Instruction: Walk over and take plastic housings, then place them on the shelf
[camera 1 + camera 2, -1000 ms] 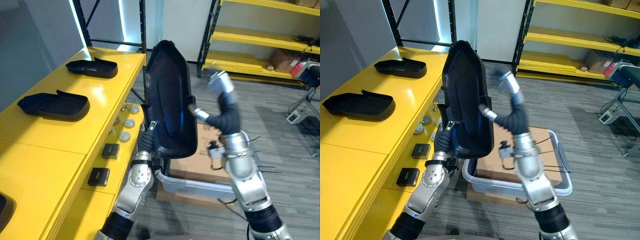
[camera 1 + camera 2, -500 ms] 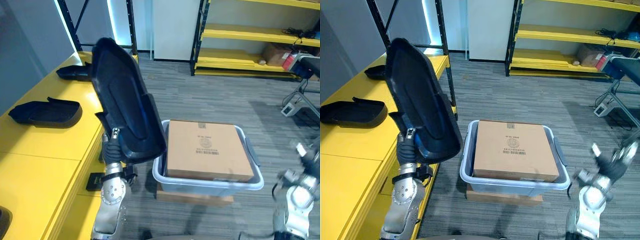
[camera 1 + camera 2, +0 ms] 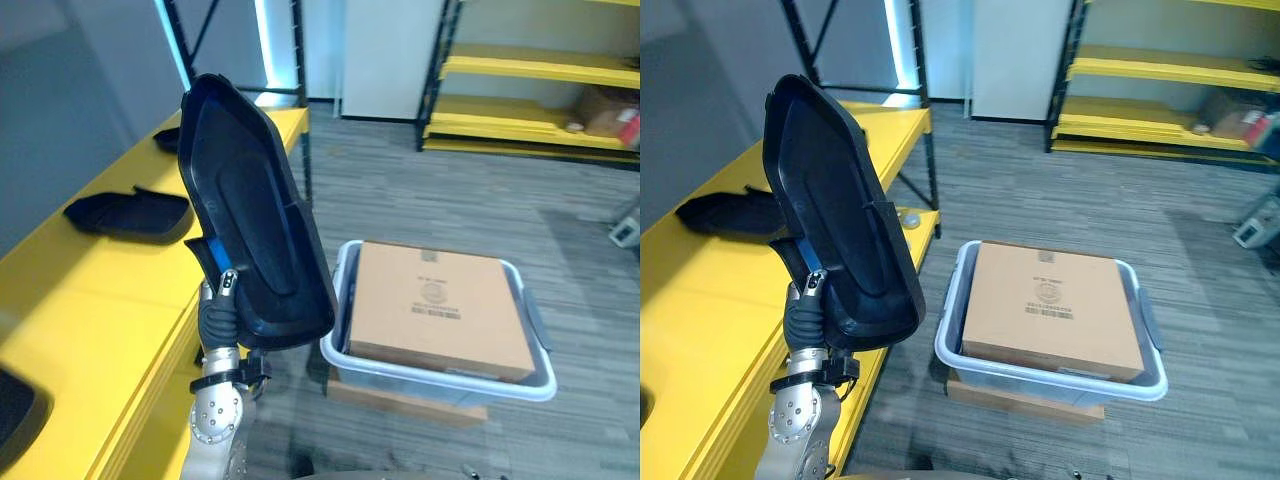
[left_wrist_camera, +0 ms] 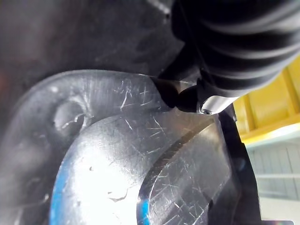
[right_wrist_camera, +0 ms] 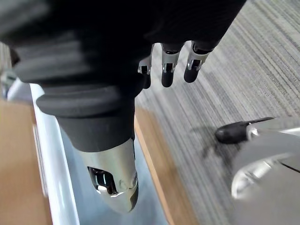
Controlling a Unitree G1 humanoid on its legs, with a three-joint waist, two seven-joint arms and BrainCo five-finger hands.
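A large black plastic housing [image 3: 250,230] stands upright, hollow side toward me, beside the yellow table [image 3: 110,290]. My left hand [image 3: 218,305] grips its lower edge from behind; in the left wrist view a dark fingertip [image 4: 185,98] presses on its scratched shell. Two more black housings [image 3: 130,215] [image 3: 172,138] lie on the table further back. My right hand [image 5: 167,70] hangs open over the grey floor beside the bin, holding nothing.
A grey plastic bin [image 3: 440,378] holding a closed cardboard box [image 3: 435,308] sits on the floor to the right of the table. Yellow shelving [image 3: 540,65] lines the back wall. A black rack post [image 3: 300,60] rises at the table's far end.
My right hand has let go of the housing and dropped down out of the eye views. The left hand now carries the housing alone, and the camera has shifted.
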